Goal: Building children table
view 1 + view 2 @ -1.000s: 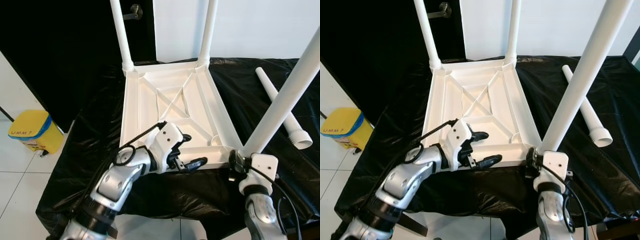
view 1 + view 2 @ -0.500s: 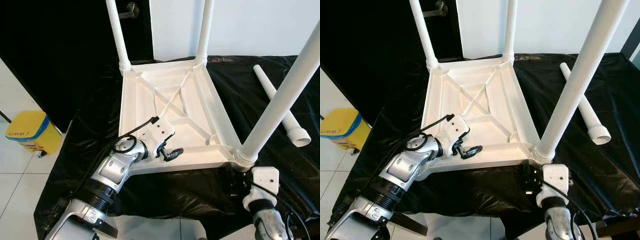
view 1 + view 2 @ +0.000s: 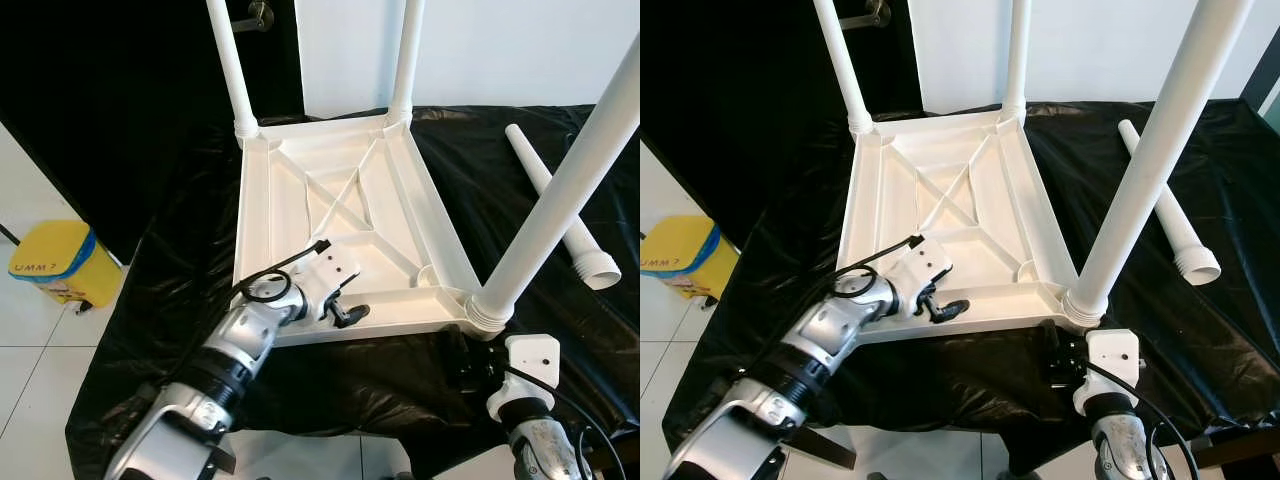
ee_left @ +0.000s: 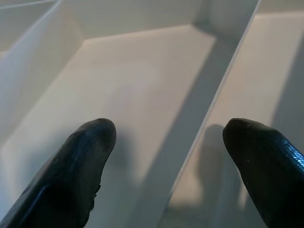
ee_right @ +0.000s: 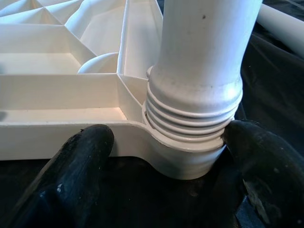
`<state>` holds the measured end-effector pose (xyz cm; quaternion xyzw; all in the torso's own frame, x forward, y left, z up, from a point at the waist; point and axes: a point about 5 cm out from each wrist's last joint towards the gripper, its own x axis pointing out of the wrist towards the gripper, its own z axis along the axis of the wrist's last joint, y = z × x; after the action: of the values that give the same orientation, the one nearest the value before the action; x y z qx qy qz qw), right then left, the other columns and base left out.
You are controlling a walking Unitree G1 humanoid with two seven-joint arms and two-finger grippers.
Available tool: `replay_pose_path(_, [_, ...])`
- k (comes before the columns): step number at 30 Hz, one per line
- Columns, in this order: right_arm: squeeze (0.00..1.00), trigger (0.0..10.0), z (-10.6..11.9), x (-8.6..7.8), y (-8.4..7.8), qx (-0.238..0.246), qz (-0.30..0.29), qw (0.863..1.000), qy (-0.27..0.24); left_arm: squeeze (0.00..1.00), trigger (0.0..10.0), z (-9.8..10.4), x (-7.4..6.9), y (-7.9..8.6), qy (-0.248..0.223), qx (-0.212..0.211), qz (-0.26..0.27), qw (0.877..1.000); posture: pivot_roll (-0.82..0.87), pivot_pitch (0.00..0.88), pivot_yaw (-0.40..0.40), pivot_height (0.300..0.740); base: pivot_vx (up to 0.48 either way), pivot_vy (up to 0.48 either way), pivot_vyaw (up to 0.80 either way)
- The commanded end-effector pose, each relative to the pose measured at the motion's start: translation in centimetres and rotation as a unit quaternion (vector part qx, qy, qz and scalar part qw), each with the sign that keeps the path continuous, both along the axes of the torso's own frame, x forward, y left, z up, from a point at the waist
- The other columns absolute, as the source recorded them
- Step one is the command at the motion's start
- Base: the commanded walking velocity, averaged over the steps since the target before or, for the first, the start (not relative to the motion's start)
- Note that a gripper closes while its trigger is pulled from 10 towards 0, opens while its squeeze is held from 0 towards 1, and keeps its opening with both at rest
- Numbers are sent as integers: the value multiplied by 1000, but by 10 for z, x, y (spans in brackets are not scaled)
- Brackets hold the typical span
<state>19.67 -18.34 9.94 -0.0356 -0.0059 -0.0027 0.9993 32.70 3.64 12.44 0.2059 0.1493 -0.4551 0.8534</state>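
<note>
- Tabletop (image 3: 340,215), white and ribbed, lies upside down on a worktop (image 3: 180,300) draped in black sheeting, near the middle of the eye views.
- Three white legs stand in its corner sockets: two at the far corners, about 11 (image 3: 228,60) and 12 o'clock (image 3: 405,55), and one at the near right corner, about 4 o'clock (image 3: 560,200).
- A loose leg (image 3: 560,215) lies on the sheeting at 3 o'clock, well apart from the tabletop.
- The left gripper (image 3: 345,312) sits over the near edge at 7 o'clock, fingers (image 4: 85,156) spread above a rib; whether they touch the plastic is hard to tell.
- The right gripper (image 5: 166,156) has its fingers (image 5: 80,161) spread either side of the near right leg's threaded base (image 5: 192,118), not clamping it.
- A yellow bin (image 3: 60,265) stands on the floor at 9 o'clock.
</note>
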Motion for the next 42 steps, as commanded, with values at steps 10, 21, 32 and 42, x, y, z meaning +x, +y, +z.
replay_pose_path(10, [0,10000,3,3,14,14,40,999,-11,0,0,-17,17,13,43,-14,152,987,-282,92,71,740,0,0,0])
replay_pose_path(21, [0,10000,3,5,15,16,34,999,-15,0,0,-20,15,26,23,-46,240,969,-286,89,82,740,0,0,0])
replay_pose_path(32, [0,10000,3,13,25,28,25,999,-23,0,0,-18,3,29,-15,-94,322,942,-269,86,78,740,0,0,0])
replay_pose_path(42, [0,10000,5,21,26,36,11,999,-31,0,0,-5,5,28,-41,-128,324,936,-259,92,83,740,0,0,0])
